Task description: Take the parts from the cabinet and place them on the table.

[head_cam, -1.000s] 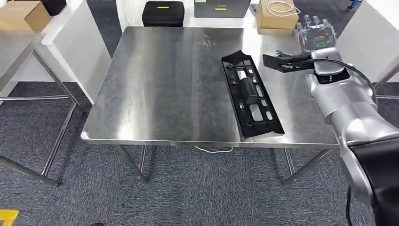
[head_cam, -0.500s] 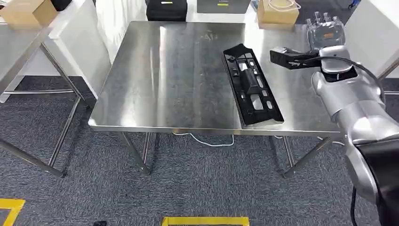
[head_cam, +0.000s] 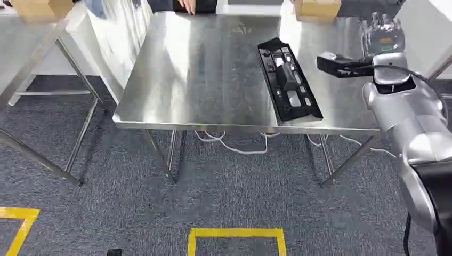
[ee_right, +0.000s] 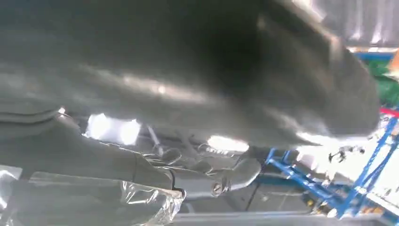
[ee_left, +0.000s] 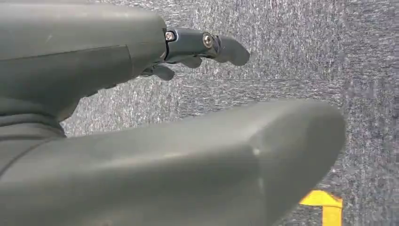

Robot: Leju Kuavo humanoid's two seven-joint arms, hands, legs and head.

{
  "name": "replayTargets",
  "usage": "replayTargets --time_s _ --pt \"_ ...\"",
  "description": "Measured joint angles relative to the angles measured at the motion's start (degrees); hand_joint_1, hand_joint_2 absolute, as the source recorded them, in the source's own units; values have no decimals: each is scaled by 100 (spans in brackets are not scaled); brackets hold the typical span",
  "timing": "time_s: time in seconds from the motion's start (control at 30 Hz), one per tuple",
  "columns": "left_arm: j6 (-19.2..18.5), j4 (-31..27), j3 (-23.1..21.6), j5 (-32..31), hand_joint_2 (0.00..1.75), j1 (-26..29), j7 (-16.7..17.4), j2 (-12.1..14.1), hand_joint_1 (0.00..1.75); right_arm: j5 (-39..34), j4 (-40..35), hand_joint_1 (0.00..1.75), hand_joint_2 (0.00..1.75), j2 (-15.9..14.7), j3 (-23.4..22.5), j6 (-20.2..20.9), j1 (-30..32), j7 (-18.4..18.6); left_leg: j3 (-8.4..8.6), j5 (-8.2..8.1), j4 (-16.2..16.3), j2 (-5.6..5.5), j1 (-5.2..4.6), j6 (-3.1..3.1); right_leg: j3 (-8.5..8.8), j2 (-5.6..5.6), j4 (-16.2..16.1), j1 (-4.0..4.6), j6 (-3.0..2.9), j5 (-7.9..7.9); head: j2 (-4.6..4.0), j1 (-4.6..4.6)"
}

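Head view: black part (head_cam: 288, 80) lies on the table (head_cam: 202, 64) — placed, I judge; right robot hand (head_cam: 382, 34) beside it, fingers apart, empty — next, another cabinet trip.

Below me the grey carpet (head_cam: 224, 202) carries yellow floor tape (head_cam: 236, 233), with another yellow strip (head_cam: 15, 223) off to my left. White cables (head_cam: 234, 145) trail on the floor under the metal legs (head_cam: 160, 157). At the far edge sit a cardboard box (head_cam: 317, 7) and another cardboard box (head_cam: 41, 7) on a neighbouring stand.
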Motion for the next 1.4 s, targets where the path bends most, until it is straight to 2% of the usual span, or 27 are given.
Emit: replayTargets --time_s 0.03,0.07,0.1,0.17,0.2,0.23,0.3,0.37,0.43,0.5,0.57,0.63,0.67,0.7,0.77,0.8,0.87,0.9,0.93,0.97,1.07,1.1,1.17,1.2,1.27,1.33,1.4 --pt "0 0 0 -7 0 1 0 -2 0 11 4 0 0 -26 -2 -20 21 44 2 55 -31 -10 1 -33 -43 -8 4 3 -42 24 0 -9" --pt "0 0 2 -9 0 10 0 7 0 22 18 0 0 -31 -2 -26 36 79 -48 37 -18 -16 19 -74 -24 -30 -26 -163 -122 108 0 -5" --pt "2 0 2 -9 0 13 2 7 0 26 26 0 0 -13 -2 -46 36 103 -123 -235 113 -10 50 -123 -67 -54 -23 -141 -143 173 0 -9" --pt "2 2 2 -13 0 16 0 0 0 44 35 0 0 -15 -13 -72 23 190 -310 -1048 839 -2 95 -214 -217 -48 -17 -139 -227 312 0 -22" --pt "2 2 2 -22 0 13 0 0 0 57 37 0 0 -24 -33 -117 20 290 -409 -1309 1302 -1 110 -240 -300 -48 -12 -138 -224 380 0 -15" --pt "7 2 0 -33 0 13 0 -2 0 63 42 0 0 -28 -50 -173 29 378 -465 -1393 1702 -1 118 -257 -385 -47 -3 -138 -216 445 0 -20" --pt "11 2 2 -50 0 12 0 -2 0 81 61 0 0 -74 -92 -280 82 540 -294 -1112 1855 0 157 -277 -549 -47 14 -146 -182 561 0 -20" --pt "20 0 2 -52 0 8 2 -2 0 85 63 0 0 -127 -144 -400 136 651 321 -829 1173 1 187 -277 -690 -42 58 -166 -106 639 0 -24" --pt "22 0 2 -61 0 -16 7 -9 0 63 66 0 0 -206 -225 -540 163 800 927 -1183 305 -25 153 -251 -775 -46 107 -136 -11 704 0 -22" --pt "28 0 2 -63 0 -25 9 -22 0 37 79 0 0 -260 -297 -686 241 931 870 -1144 279 -54 115 -171 -750 -78 78 -114 70 781 0 -11" --pt "31 2 2 -68 0 -24 17 -42 0 -13 105 0 0 -326 -391 -850 413 1040 825 -1007 210 -46 82 -21 -797 -77 32 -62 184 874 0 -7" --pt "37 0 2 -79 0 -45 20 -59 0 -105 147 0 0 -429 -492 -1087 620 1137 681 -834 163 -18 85 151 -1028 -58 393 -117 70 425 0 7" --pt "42 0 2 -81 0 -50 20 -59 0 -140 160 0 0 -459 -536 -1174 694 1167 617 -787 163 -19 79 160 -1127 -54 661 -117 34 214 0 15" --pt "63 0 4 -94 0 -50 24 -61 0 -204 192 0 0 -507 -625 -1316 857 1231 490 -693 165 -19 64 184 -1324 -48 1269 -120 9 -130 0 15" --pt "81 0 4 -116 0 -50 33 -74 0 -295 267 0 0 -549 -763 -1412 1186 1318 295 -541 170 -20 46 188 -1444 -37 1996 -102 85 -313 0 17" --pt "90 0 4 -127 0 -50 39 -87 0 -367 315 0 0 -577 -861 -1453 1346 1362 211 -479 172 -22 36 184 -1354 -35 2028 -100 139 -213 0 13" --pt "90 0 4 -166 0 -51 46 -105 0 -491 361 0 0 -597 -994 -1504 1660 1433 30 -328 174 -23 10 162 -846 -36 1500 -84 215 130 0 17" --pt "90 0 4 -184 0 -53 52 -111 0 -549 369 0 0 -601 -1063 -1530 1807 1460 -50 -249 175 -22 1 146 -428 -37 969 -78 163 138 0 17" --pt "90 0 7 -192 0 -61 61 -127 0 -647 380 0 0 -625 -1152 -1532 1926 1473 -92 -193 186 -27 -23 117 28 -41 360 -29 49 -113 0 15" --pt "98 0 7 -212 0 -69 61 -133 0 -747 387 0 0 -629 -1258 -1534 2046 1486 -109 -128 180 -18 -32 78 192 -50 -16 30 -2 -248 0 5" --pt "125 0 7 -254 0 -62 96 -144 0 -1091 470 0 0 -618 -1541 -1563 2515 1501 -72 75 42 -28 -21 -21 62 -58 -7 27 -102 -95 0 -24" --pt "136 0 9 -267 0 -60 107 -146 0 -1266 512 0 0 -561 -1664 -1613 2755 1482 -120 34 64 -30 25 -51 42 -85 -47 -146 -159 11 0 -20" --pt "140 2 9 -306 0 -51 122 -155 0 -1631 547 0 0 -476 -2009 -1786 3321 1414 -252 -736 546 -11 50 -123 -38 -144 -48 -93 -296 160 0 -18" --pt "142 2 9 -319 0 -48 125 -164 0 -1768 568 0 0 -376 -2189 -1840 3589 1364 -330 -1136 1000 -11 65 -173 -130 -149 -47 -89 -300 234 0 -22" --pt "151 2 9 -350 0 -57 142 -168 0 -1961 603 0 0 -275 -2440 -1897 3969 1265 -420 -1440 1739 -9 106 -254 -303 -151 -33 -90 -287 362 0 -29" --pt "157 2 11 -354 0 -55 149 -168 0 -2318 640 0 0 -181 -2779 -1906 4362 1038 -179 -1143 1818 -4 161 -295 -465 -156 -21 -100 -234 479 0 -22" --pt "160 2 26 -363 0 -57 140 -168 0 -2655 667 0 0 -72 -3161 -1897 4696 768 526 -876 1006 -10 175 -286 -604 -151 3 -117 -171 566 0 -29"
